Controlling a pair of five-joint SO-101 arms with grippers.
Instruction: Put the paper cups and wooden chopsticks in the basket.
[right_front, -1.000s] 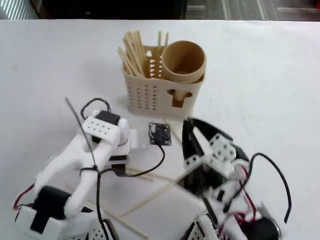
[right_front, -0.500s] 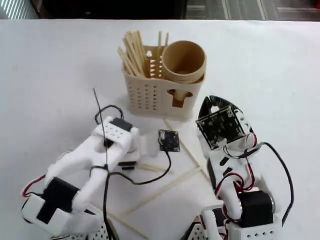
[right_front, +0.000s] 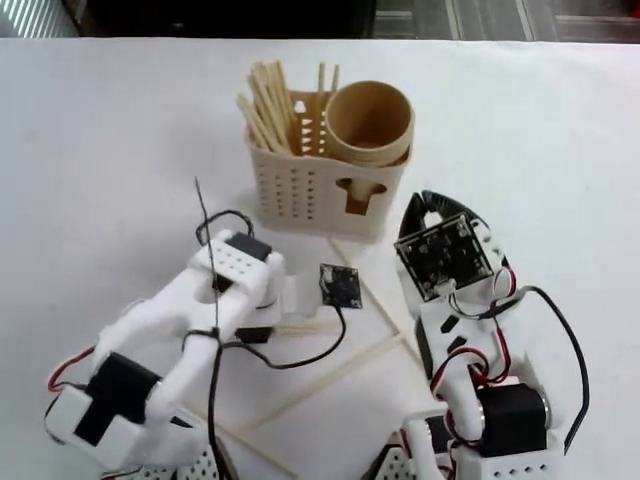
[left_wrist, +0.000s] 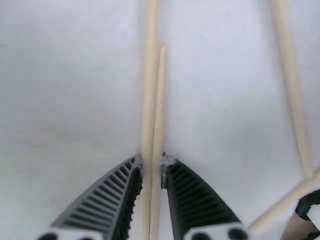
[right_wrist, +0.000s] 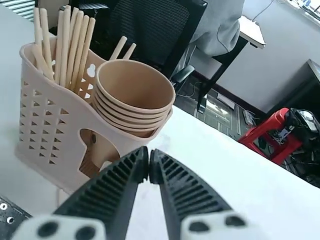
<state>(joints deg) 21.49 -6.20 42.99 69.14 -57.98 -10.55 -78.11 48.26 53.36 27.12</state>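
Well, risks first, big things down. The basket (right_front: 300, 190) looks like light plastic & is already crowded, so a long stick pushed in at an angle could prob. tip it or shove it across the desk (right_front: 120, 130). The right end effector (right_wrist: 149, 160), jaws together w/ nothing between them, hangs just in front of the basket, facing it. The left arm bringing sticks over could clash w/ it.

The left end effector (left_wrist: 151, 162) is down at the desk, jaws closed round a pair of chopsticks (left_wrist: 150, 110) lying side by side. The grip looks off-centre, so on a lift the pair may droop or pivot. One stick may also slide out, since two thin round sticks in one pinch seldom share the squeeze evenly. Another chopstick (left_wrist: 291, 85) lies near, & a dragged end could scatter it.

Looks:
- The basket is beige w/ perforated walls & two compartments, standing upright mid-desk.
- The paper cups (right_front: 367, 122) are tan, nested in one stack, & fill one compartment.
- A bundle of chopsticks (right_front: 268, 100) leans in the other compartment.
- The loose chopsticks (right_front: 330, 375) are pale, slim, straight wood, lying flat on the desk between the two arms, some crossing.
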